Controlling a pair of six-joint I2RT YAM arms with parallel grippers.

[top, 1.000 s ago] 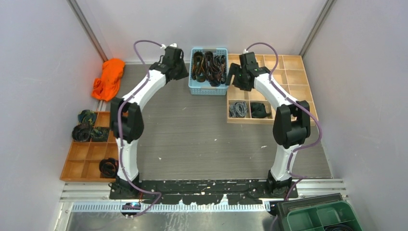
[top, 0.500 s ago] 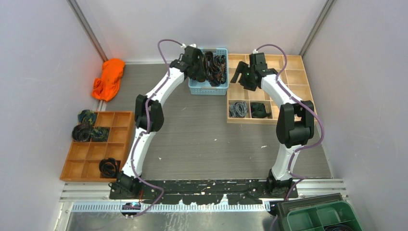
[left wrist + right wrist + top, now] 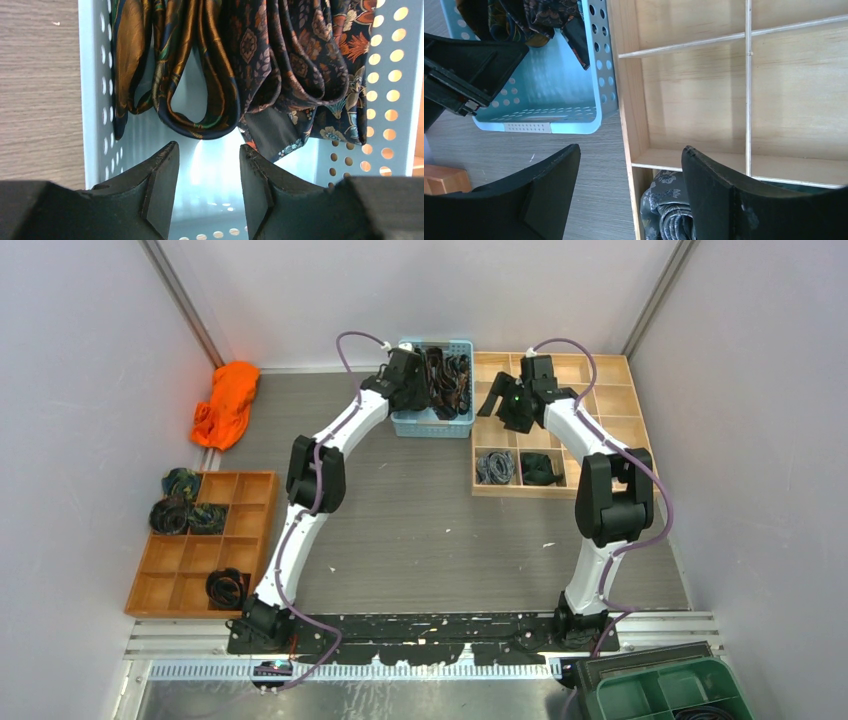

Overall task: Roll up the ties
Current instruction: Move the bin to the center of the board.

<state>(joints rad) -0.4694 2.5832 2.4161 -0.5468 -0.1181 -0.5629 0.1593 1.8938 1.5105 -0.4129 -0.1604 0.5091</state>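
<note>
From above, the left claw (image 3: 408, 378) has swung in over the blue basket (image 3: 433, 427) holding the ties (image 3: 448, 380), so a pick looks close; the right claw (image 3: 503, 402) hangs over the wooden tray (image 3: 610, 390). Left wrist view: jaws partly open and empty, the ties' folded loops pointing at them, their lengths running away along the basket. Right wrist view: jaws wide apart, holding nothing.

A grey tabletop (image 3: 430, 520) with a fine wood grain fills the middle, with a few pale specks scattered on it. Three plain, pale walls close it in: a back wall (image 3: 420, 290), a left wall (image 3: 70, 390) and a right wall (image 3: 760, 440). A slim left metal strip (image 3: 185, 305) and right metal strip (image 3: 655, 295) run up the back corners. Silver rails (image 3: 170, 640) line the near edge. The light is soft and even, with faint shadows.
</note>
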